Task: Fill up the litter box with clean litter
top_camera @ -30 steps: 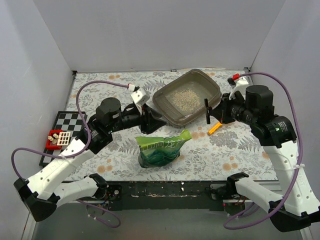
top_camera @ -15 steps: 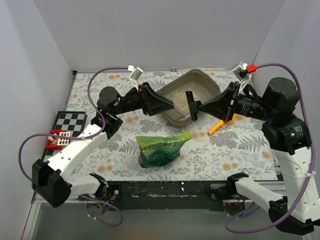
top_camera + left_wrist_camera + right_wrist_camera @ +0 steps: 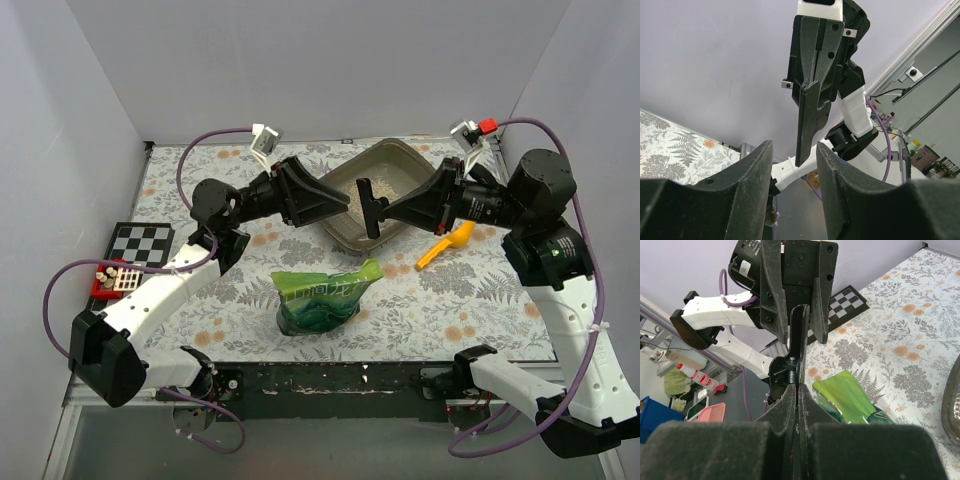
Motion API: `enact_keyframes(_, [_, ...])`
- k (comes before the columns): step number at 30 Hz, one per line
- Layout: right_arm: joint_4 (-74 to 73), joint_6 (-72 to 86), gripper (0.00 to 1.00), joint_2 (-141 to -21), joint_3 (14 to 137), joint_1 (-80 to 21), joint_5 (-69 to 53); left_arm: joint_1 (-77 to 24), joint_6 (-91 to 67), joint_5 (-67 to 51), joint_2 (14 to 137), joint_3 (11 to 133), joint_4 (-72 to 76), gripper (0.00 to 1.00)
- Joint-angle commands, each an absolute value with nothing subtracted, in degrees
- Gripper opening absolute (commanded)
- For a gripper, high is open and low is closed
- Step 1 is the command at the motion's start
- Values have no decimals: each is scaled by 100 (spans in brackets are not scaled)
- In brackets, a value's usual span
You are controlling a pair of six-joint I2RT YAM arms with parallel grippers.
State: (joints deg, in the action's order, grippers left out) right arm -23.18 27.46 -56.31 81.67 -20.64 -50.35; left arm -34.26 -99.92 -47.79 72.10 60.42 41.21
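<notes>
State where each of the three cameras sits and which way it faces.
Top external: above and behind the bases, looking down on table and both arms.
Left wrist: along its open fingers, facing the right gripper.
Right wrist: along its fingers, shut on a black clip, facing the left gripper.
Both wrist views show the black clip.

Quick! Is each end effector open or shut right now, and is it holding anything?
The left end effector is open, gripping nothing.
The right end effector is shut on a thin black clip.

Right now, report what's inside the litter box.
Some clean litter on the litter box floor; left gripper and right gripper, holding a black clip, hide the near part.
</notes>
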Motion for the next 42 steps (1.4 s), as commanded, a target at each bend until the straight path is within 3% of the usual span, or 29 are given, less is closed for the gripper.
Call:
enact_keyframes(1, [-1442, 3155, 1, -5572, 7981, -2074, -5326, -3393, -10072, -4737, 7207, 6020, 4359, 39])
enact_keyframes(22, [-721, 3463, 1, -5695, 7233, -2496, -5168, -3393, -10011, -4526, 7330, 6082, 4667, 39])
enact_keyframes(25, [-668, 3480, 1, -5695, 7207, -2514, -5142, -3393, -10046, -4570, 7356, 6064, 4755, 29])
enact_keyframes(29, [-650, 3489, 1, -5730, 7216, -2514, -5159, -3393, -10063, -4614, 7400, 6056, 4886, 1])
enact_keyframes(33, [-799, 3428, 2, -5766, 7225, -2514, -5168, -3393, -10055, -4649, 7400, 6073, 4966, 0])
enact_keyframes(36, [-1246, 3130, 31, -5766, 7391, -2514, -5054, -3393, -9923, -4667, 7348, 6126, 4835, 0])
enact_keyframes(39, [-2097, 2472, 45, -5757, 7794, -2514, -4739, -3384, -9791, -4728, 7304, 6222, 4571, 0])
enact_keyframes(42, [-2898, 1768, 51, -5774, 8234, -2514, -4422, -3393, -9668, -4807, 7234, 6293, 4298, 0])
